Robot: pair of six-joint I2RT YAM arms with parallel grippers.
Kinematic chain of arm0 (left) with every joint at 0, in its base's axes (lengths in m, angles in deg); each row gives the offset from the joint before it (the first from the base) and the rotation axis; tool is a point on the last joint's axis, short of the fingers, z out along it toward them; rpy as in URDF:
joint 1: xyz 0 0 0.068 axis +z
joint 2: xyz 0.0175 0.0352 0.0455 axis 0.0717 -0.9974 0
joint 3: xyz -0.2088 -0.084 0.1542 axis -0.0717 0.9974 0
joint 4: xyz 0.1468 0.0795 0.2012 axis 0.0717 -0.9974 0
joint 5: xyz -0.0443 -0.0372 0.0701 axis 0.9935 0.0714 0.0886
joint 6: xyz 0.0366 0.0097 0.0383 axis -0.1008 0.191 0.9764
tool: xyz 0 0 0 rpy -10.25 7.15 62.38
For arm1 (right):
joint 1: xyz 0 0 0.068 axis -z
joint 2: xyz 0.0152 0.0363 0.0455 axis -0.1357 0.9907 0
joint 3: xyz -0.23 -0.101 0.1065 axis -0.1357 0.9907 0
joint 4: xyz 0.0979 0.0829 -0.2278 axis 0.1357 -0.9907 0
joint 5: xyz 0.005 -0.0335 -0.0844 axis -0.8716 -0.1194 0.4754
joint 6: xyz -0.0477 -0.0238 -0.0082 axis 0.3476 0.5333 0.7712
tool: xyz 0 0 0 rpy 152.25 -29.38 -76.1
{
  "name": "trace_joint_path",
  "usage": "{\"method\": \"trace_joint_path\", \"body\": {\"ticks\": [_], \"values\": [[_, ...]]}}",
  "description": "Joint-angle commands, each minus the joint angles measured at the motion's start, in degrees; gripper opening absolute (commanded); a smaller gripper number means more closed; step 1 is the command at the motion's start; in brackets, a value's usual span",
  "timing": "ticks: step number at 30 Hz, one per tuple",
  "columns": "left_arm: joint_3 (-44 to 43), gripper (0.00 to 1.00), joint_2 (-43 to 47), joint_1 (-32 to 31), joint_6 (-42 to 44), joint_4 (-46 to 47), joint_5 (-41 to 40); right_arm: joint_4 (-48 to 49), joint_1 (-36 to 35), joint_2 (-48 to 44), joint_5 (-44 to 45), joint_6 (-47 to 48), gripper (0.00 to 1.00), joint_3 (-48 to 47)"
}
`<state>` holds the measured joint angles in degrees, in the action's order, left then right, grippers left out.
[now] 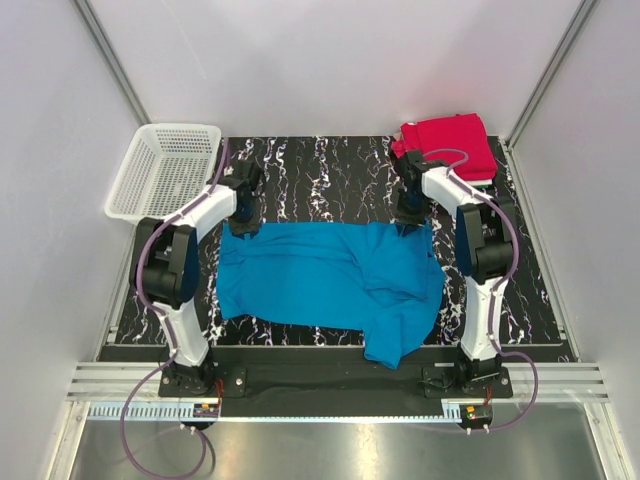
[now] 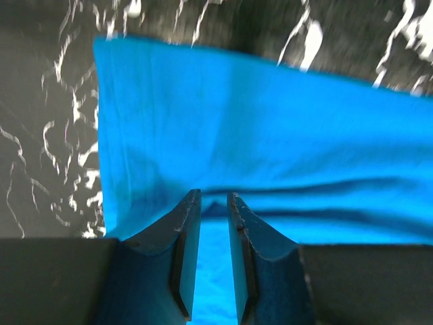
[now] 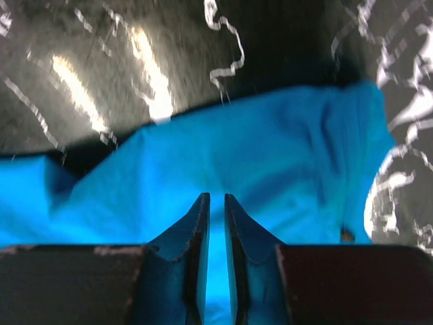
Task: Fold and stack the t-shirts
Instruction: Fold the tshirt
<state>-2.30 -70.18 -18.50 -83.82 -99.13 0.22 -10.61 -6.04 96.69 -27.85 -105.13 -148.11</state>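
Note:
The bright blue t-shirt [image 1: 330, 280] lies spread and rumpled across the black marbled mat, with one part hanging toward the near edge at the right. My left gripper [image 1: 243, 222] is at its far left edge, and in the left wrist view the gripper [image 2: 214, 196] stands part open above the blue cloth [image 2: 270, 135]. My right gripper [image 1: 410, 225] is at the far right edge, and in the right wrist view the gripper [image 3: 216, 196] is closing on blue cloth [image 3: 270, 149]. A folded red t-shirt [image 1: 447, 143] tops a stack at the far right corner.
A white plastic mesh basket [image 1: 165, 170] stands off the mat's far left corner. The black marbled mat [image 1: 320, 175] shows beyond the shirt. White walls close in the left, right and back sides.

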Motion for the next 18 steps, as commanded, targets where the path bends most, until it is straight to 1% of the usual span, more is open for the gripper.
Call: {"method": "trace_joint_path", "body": {"ticks": [1,6,7,8,9,10,11,13,18], "values": [[-4.3,0.27,-3.3,-0.2,0.0,1.6,-2.2,1.4,0.0,2.5,-0.7,2.8,0.21,-4.3],[-7.3,0.27,-6.3,0.2,-0.2,1.2,-3.9,1.5,0.4,4.8,0.5,3.6,0.20,-5.8],[-7.6,0.26,-7.5,0.3,-0.2,1.0,-4.2,1.4,0.4,5.0,0.8,3.6,0.15,-5.9],[-8.7,0.22,-8.3,0.3,-0.1,0.7,-4.6,1.4,0.6,5.3,1.1,3.5,0.12,-6.0],[-9.5,0.14,-9.0,0.3,-0.1,0.1,-5.0,1.0,0.9,5.8,1.9,3.6,0.09,-6.1],[-10.3,0.03,-10.9,0.3,-0.4,-1.4,-5.5,0.8,1.1,6.0,2.3,3.5,0.06,-6.0],[-12.1,0.00,-11.8,0.3,-0.7,-2.5,-7.0,0.6,1.4,6.1,2.7,3.5,0.00,-6.0],[-13.6,0.00,-13.5,0.3,-1.3,-4.4,-8.2,-0.1,2.2,5.9,4.4,3.2,0.00,-5.4],[-14.4,0.00,-14.4,0.3,-1.9,-4.5,-9.8,-0.1,4.2,4.8,5.6,3.8,0.00,-3.7]]}}
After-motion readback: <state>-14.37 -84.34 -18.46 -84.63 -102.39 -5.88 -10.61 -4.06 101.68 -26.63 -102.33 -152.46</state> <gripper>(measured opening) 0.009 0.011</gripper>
